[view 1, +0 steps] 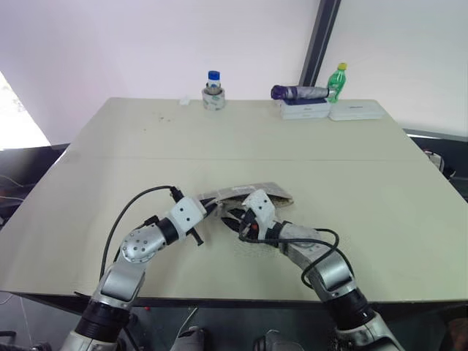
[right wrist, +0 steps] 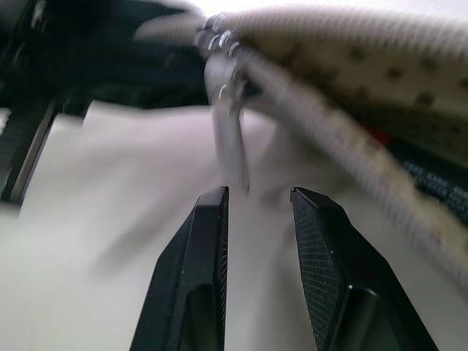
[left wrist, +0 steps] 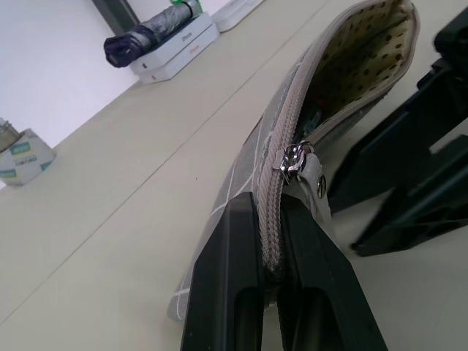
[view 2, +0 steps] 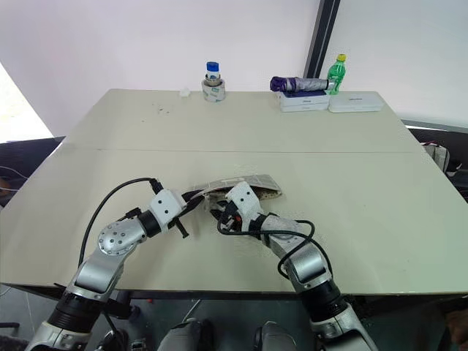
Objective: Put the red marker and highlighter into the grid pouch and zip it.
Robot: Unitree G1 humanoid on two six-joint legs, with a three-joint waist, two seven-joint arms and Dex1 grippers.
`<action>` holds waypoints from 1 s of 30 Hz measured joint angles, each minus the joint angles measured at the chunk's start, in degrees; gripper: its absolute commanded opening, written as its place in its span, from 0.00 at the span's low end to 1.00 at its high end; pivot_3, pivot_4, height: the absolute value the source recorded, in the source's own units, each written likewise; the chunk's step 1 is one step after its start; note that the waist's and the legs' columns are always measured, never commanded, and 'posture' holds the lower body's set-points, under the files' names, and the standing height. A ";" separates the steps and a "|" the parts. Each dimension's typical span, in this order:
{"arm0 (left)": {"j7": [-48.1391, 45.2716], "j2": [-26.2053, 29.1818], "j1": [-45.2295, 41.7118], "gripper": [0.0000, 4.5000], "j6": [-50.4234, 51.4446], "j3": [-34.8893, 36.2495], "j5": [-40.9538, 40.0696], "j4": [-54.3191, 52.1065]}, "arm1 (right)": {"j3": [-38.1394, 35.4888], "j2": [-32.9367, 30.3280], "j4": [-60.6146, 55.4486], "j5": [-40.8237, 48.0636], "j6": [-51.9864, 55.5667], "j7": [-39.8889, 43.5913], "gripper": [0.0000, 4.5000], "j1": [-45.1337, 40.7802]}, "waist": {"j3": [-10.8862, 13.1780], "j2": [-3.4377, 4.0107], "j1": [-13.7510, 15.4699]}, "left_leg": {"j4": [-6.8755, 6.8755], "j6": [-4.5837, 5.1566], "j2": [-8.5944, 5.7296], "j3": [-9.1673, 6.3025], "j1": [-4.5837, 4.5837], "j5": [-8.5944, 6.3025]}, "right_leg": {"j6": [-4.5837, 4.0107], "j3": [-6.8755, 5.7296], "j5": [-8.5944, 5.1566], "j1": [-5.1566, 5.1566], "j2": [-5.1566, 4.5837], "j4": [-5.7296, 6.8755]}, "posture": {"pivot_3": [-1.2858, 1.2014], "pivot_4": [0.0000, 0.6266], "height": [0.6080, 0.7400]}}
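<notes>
The grid pouch (view 1: pixel 269 192) lies just ahead of both hands in the near middle of the table, its mouth gaping and its dotted lining (left wrist: pixel 369 55) showing. My left gripper (left wrist: pixel 269 208) is shut on the pouch's zipper edge, right behind the metal zipper pull (left wrist: pixel 296 159). My right gripper (right wrist: pixel 259 194) is open, its fingertips just short of the hanging pull tab (right wrist: pixel 228 139) and not clamping it. A bit of red (right wrist: pixel 376 135) shows inside the mouth, likely the red marker. The highlighter is hidden.
At the table's far edge stand a tape roll with a small bottle (view 1: pixel 213 95), a folded umbrella on white boxes (view 1: pixel 301 93) and a green bottle (view 1: pixel 337 79). The table's front edge (view 1: pixel 234 298) runs just below my arms.
</notes>
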 measured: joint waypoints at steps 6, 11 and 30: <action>0.09 0.00 0.00 0.00 0.00 -0.05 0.31 -0.23 | -1.21 0.51 0.48 1.15 0.07 0.74 0.31 -1.22 | 0.00 0.00 0.09 | 0.01 0.00 -0.01 0.00 -0.01 0.00 | 0.00 0.00 0.00 0.02 -0.01 -0.01 | 0.52 0.24 0.98; 0.16 0.00 0.06 0.00 0.03 -0.05 0.52 -0.32 | -2.82 2.51 1.06 4.15 0.94 1.74 0.02 -1.29 | 0.00 0.00 0.03 | 0.00 0.00 0.00 0.00 0.00 0.00 | 0.00 0.00 0.00 0.01 -0.01 0.00 | 0.52 0.24 0.98; -1.24 8.91 1.18 0.00 -6.83 4.18 -0.11 5.66 | -6.01 -15.65 -0.77 4.32 -1.08 11.26 0.01 2.99 | 0.00 0.00 -0.04 | -0.04 0.01 0.01 0.00 0.00 -0.01 | -0.01 0.00 -0.01 -0.03 -0.03 -0.02 | 0.52 0.24 0.98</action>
